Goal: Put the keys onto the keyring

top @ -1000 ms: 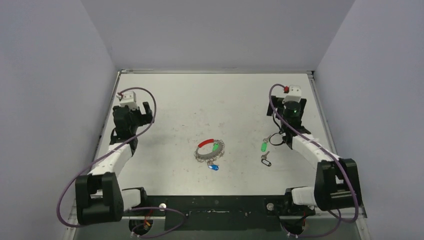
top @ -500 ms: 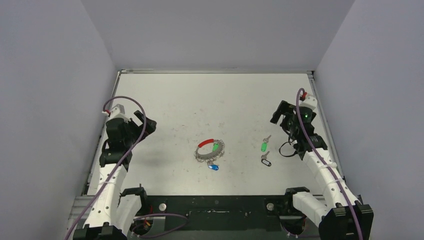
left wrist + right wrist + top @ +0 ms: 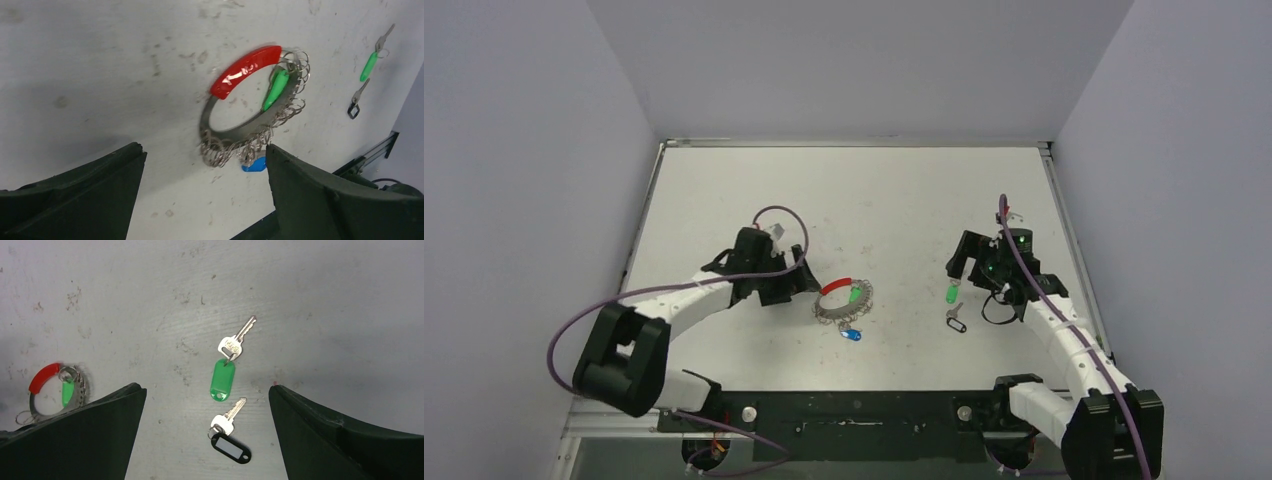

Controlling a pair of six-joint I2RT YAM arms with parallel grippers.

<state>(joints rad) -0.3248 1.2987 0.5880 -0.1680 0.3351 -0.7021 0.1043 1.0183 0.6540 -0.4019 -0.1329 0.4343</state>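
Observation:
The keyring (image 3: 839,312) lies at mid-table, a silvery coil with a red section (image 3: 245,70). A green-tagged key (image 3: 276,89) and a blue-tagged one (image 3: 255,165) lie at the keyring (image 3: 235,134). My left gripper (image 3: 802,281) is open just left of it, and in the wrist view the left gripper (image 3: 202,150) has its fingers on either side of the coil's near edge. A loose green-tagged key (image 3: 223,375) and a key with a black tag (image 3: 230,442) lie on the table further right. My right gripper (image 3: 205,387) hovers open over them, holding nothing.
Grey walls close in the table (image 3: 874,190) on three sides. A black rail (image 3: 854,410) with both arm bases runs along the near edge. The right arm's black cable (image 3: 1034,270) loops just right of the loose keys.
My left arm has swung from the table's left edge in to the keyring. My right gripper has come toward the near edge, over the loose keys. Keys and keyring lie where they were.

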